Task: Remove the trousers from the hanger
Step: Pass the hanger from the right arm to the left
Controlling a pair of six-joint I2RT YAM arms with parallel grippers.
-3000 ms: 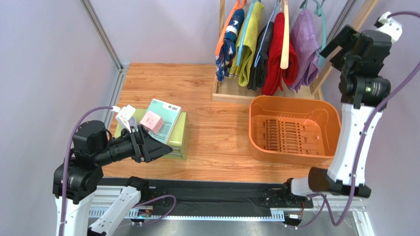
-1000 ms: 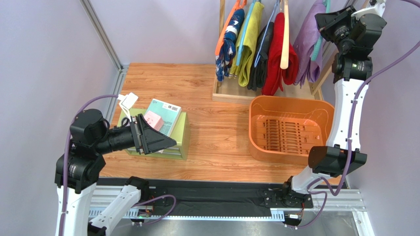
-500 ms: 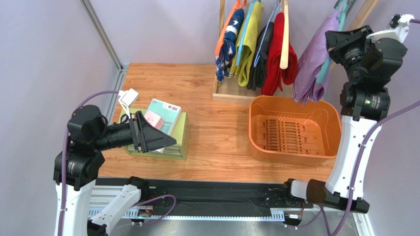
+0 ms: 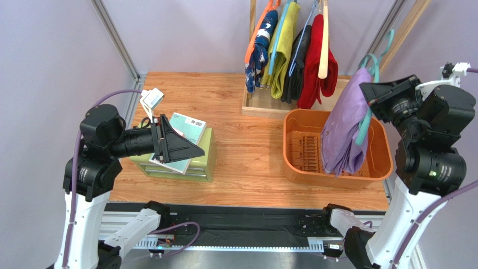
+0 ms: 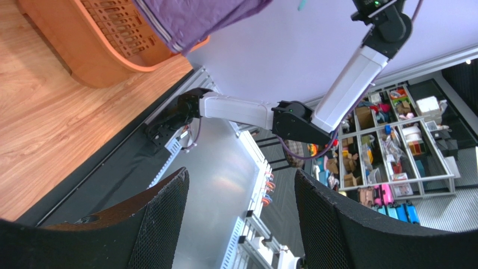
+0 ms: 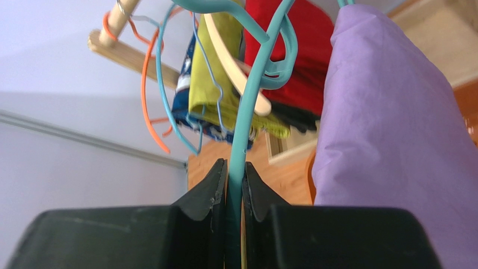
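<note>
Change: the right gripper (image 4: 375,96) is carrying the teal hanger (image 4: 367,120) with the lilac trousers (image 4: 343,126) away from the rack (image 4: 263,106) toward 6 o'clock. Three seconds ago they were hanging on the rail.
Left gripper (image 4: 188,152): is hovering with jaws wide apart and empty, above the green box (image 4: 203,162) at 9 o'clock on the table (image 4: 247,140), and is pointing toward 3 o'clock.
Right gripper (image 6: 234,168): is pinching the teal hanger's (image 6: 247,123) thin stem, with both fingers clamped on it.
Lilac trousers (image 6: 387,140): are draping over the hanger, and their lower end is dangling above the orange basket (image 4: 336,175) at 3 o'clock.
Rack, at 12 o'clock: is carrying the red trousers (image 4: 317,64), black trousers (image 4: 297,61), yellow-green trousers (image 4: 283,50) and navy trousers (image 4: 261,47), each hanging folded on a hanger.
</note>
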